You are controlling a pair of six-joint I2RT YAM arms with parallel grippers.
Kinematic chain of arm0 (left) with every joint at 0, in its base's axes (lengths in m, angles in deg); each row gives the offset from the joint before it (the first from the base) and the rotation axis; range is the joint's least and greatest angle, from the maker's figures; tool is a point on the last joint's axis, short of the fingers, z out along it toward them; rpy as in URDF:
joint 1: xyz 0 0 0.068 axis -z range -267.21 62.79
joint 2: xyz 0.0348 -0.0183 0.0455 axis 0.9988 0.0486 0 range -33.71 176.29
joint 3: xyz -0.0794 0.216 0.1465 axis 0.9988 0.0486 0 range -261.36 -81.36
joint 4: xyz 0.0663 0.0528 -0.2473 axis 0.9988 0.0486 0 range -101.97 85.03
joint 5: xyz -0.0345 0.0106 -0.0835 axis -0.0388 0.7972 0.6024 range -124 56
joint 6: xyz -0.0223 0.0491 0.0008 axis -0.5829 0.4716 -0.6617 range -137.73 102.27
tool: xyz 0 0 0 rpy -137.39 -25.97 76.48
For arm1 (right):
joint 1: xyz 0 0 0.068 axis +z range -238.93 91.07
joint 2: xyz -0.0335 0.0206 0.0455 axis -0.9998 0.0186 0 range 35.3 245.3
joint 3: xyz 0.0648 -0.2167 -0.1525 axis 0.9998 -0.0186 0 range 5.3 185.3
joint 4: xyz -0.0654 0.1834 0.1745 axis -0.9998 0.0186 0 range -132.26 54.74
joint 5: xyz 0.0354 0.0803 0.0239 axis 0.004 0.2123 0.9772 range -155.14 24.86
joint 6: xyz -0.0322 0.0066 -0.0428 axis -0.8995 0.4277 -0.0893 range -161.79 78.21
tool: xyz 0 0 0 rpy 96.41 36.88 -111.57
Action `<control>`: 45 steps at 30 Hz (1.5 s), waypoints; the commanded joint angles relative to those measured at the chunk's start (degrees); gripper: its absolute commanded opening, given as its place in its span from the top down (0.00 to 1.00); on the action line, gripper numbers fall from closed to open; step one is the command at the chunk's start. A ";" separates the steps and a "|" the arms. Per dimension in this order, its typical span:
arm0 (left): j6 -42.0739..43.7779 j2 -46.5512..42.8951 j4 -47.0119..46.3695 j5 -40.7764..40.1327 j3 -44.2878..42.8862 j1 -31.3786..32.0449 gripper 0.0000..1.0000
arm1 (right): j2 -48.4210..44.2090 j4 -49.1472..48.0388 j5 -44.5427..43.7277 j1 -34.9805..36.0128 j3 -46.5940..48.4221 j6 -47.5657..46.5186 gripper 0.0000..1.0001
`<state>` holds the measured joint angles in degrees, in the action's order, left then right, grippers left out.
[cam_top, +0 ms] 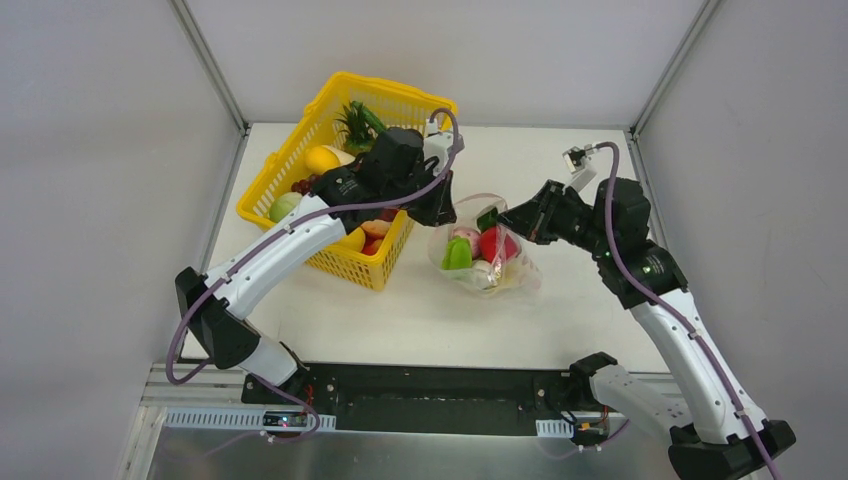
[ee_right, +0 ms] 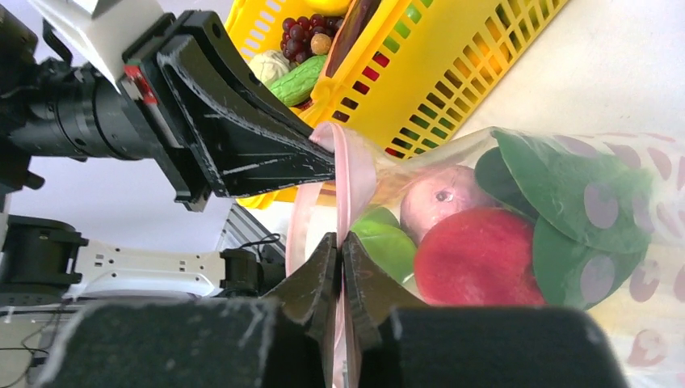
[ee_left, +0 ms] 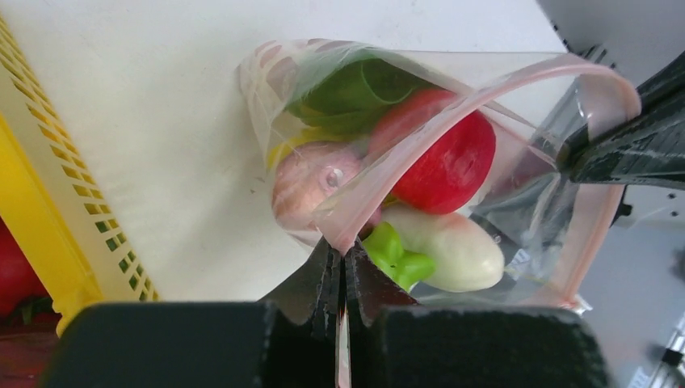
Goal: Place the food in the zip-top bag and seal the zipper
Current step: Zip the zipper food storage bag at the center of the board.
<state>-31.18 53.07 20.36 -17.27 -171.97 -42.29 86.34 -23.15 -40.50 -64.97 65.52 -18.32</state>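
Checked for writing first: only found a small red tag [ee_right: 144, 83] on the body of the left claw [cam_top: 440, 205], way too tiny to read. Also seeing pinkish blotches printed on the bag [cam_top: 490, 262], a pattern of dots, not lettering.

Poses next. Got the left arm [cam_top: 270, 255] coming up from the near-left corner of the table [cam_top: 420, 320], stretched over the near-right corner of the basket [cam_top: 330, 265], wrist tipped down toward the bag. Ends in the left claw clenched on the zipper [ee_left: 452, 113], pads flat together with the pink strip pinched between them.

Got the right arm [cam_top: 680, 330] rising from the near-right corner, elbow up by the right edge, forearm pointing left. Ends in the right claw [cam_top: 505, 218], likewise pinched tight on the zipper, on the opposite side of the mouth from the left one.

Found the bag around mid-table, just right of the basket, bottom resting on the table, mouth lifted between both claws. Not sealed: seeing the zipper looping wide open in the left wrist view.

Food [cam_top: 480, 250] inside, all piled up touching: red apple [ee_left: 452, 162], white radish [ee_left: 456, 250], green leaves [ee_left: 355, 89], a pinkish round one [ee_left: 311, 182], plus a bright green bit [ee_left: 396, 255] beside the radish. More sitting in the basket, including grapes [ee_right: 303, 32].
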 commanded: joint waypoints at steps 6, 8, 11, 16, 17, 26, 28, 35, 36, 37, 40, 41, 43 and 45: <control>-19.45 -7.22 -12.85 -2.79 2.14 -0.25 1.00 | -3.77 2.90 1.51 -0.22 5.08 -10.91 0.73; -23.34 -8.36 -16.79 -3.36 4.82 -0.23 1.00 | -6.08 2.60 0.59 -0.12 3.83 -11.55 0.55; -29.26 -9.85 -23.00 -4.21 8.63 -0.26 1.00 | -9.73 1.28 0.21 -0.18 1.13 -12.76 0.37; -37.96 -11.03 -31.11 -4.33 12.14 -0.37 1.00 | -17.15 -1.93 -4.32 -0.16 -3.56 -14.56 0.30; -39.00 -11.02 -31.83 -4.39 12.42 -0.44 1.00 | -18.82 -3.20 -5.79 -0.15 -4.66 -14.72 0.30; -40.64 -14.23 -31.57 -7.94 13.09 -0.57 1.00 | -30.77 -9.81 -9.52 -0.19 -15.57 -22.90 0.19; -40.63 -14.43 -30.87 -8.05 13.28 -0.64 1.00 | -33.65 -11.97 -8.36 -0.20 -18.96 -23.02 0.18; -39.96 -15.27 -30.76 -8.93 14.15 -0.77 1.00 | -37.81 -15.38 -0.46 -0.11 -26.72 -24.65 0.19; -39.96 -15.47 -30.83 -9.06 14.50 -0.80 1.00 | -37.78 -15.57 -1.64 -0.19 -27.39 -24.01 0.19; -39.95 -15.64 -30.84 -9.20 14.76 -0.88 1.00 | -37.96 -16.61 -3.15 -0.19 -28.37 -23.58 0.19; -39.80 -16.47 -30.92 -10.15 15.57 -1.14 1.00 | -39.47 -21.93 -5.71 -0.16 -33.14 -21.35 0.22; -39.80 -16.59 -30.93 -10.33 15.77 -1.30 1.00 | -39.64 -23.26 -5.14 -0.15 -34.24 -20.44 0.23; -39.72 -16.81 -30.84 -10.45 15.94 -1.57 1.00 | -39.02 -25.42 -1.70 -0.15 -35.21 -18.53 0.24; -39.79 -16.99 -31.04 -10.80 16.34 -1.73 1.00 | -38.01 -27.50 1.50 -0.20 -35.37 -17.18 0.24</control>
<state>-70.74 39.32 -5.27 -26.15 -155.42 -43.09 47.68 -40.94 -44.04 -65.08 30.36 -39.11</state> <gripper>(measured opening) 0.009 0.765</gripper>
